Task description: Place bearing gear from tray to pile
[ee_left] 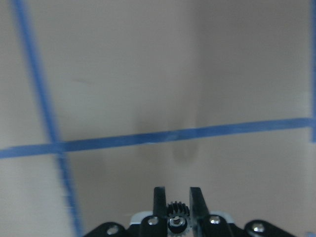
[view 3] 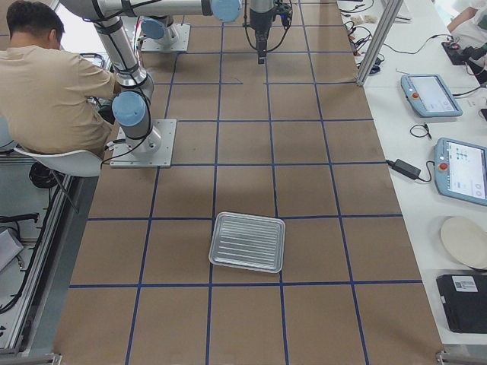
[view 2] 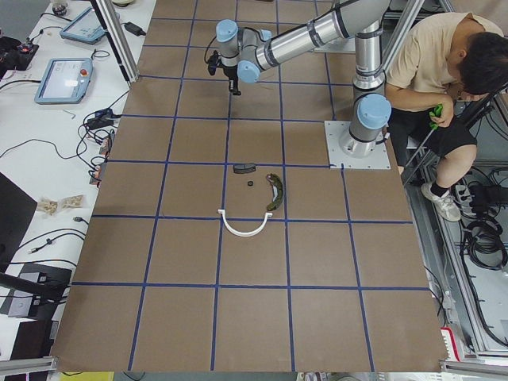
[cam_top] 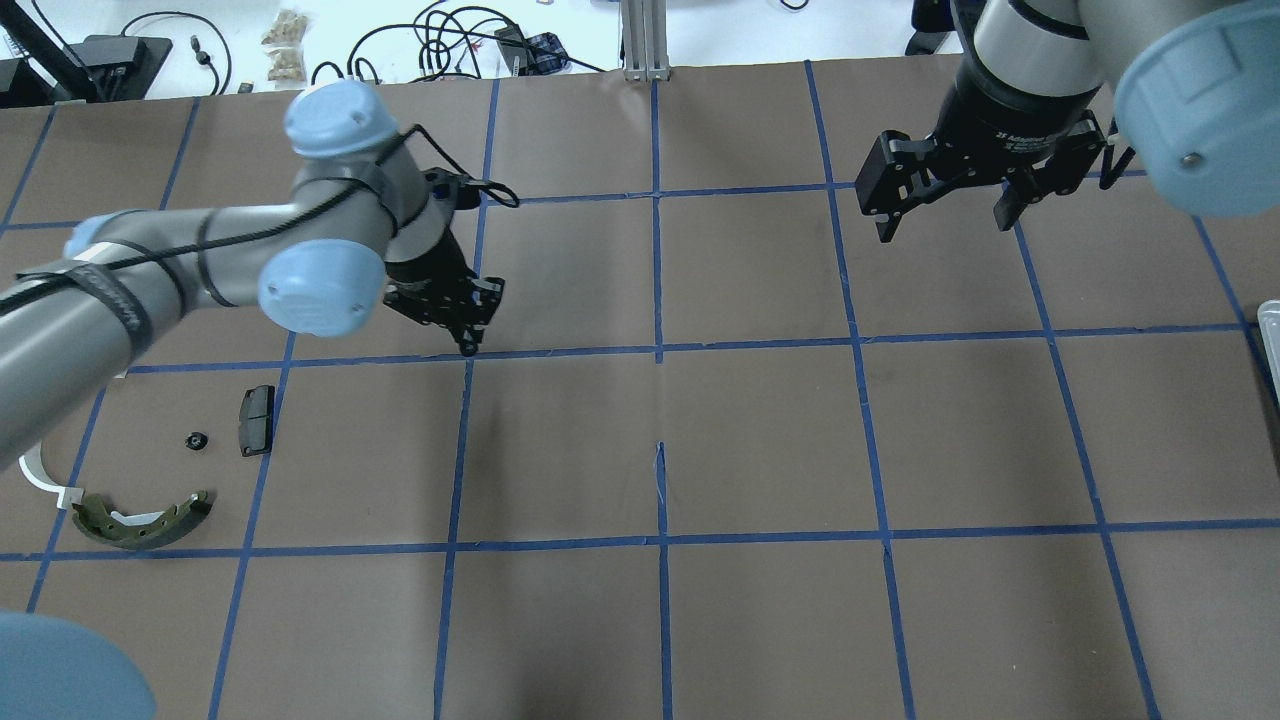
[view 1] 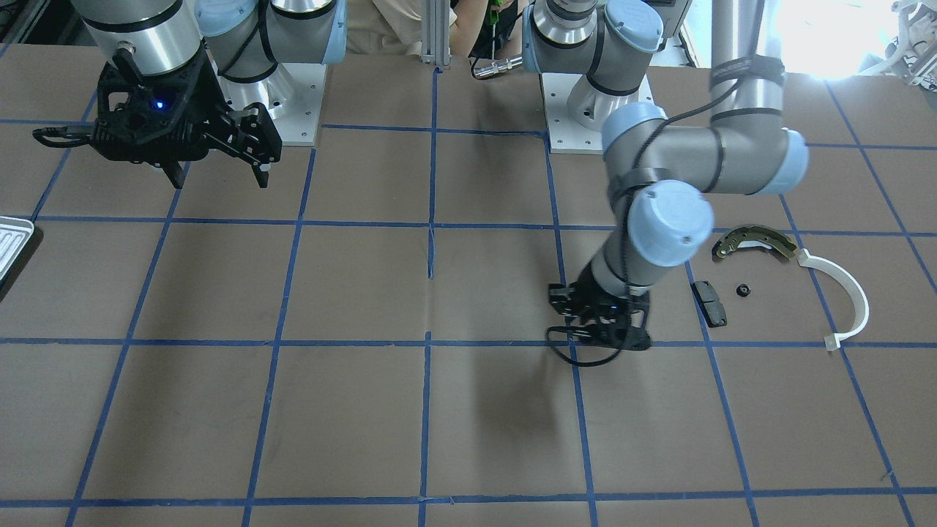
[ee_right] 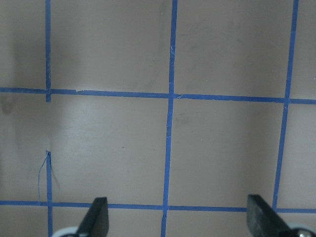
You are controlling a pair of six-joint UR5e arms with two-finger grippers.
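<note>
My left gripper (cam_top: 466, 345) is shut on a small dark bearing gear (ee_left: 177, 211), held between its fingertips a little above the brown table, near a blue tape line. It hangs to the right of the pile in the overhead view: an olive brake shoe (cam_top: 145, 520), a white plastic arc (cam_top: 40, 475), a dark pad (cam_top: 256, 420) and a small black part (cam_top: 196, 440). My right gripper (cam_top: 945, 225) is open and empty, high over the far right side. The silver ribbed tray (view 3: 247, 242) lies far from both grippers; only its corner (view 1: 11, 241) shows in the front view.
The table is brown paper with a blue tape grid. The arm bases (view 1: 585, 110) stand at the robot's edge. A seated person (view 2: 444, 71) is beside the left arm's base. Cables and tablets (view 3: 430, 91) lie off the table.
</note>
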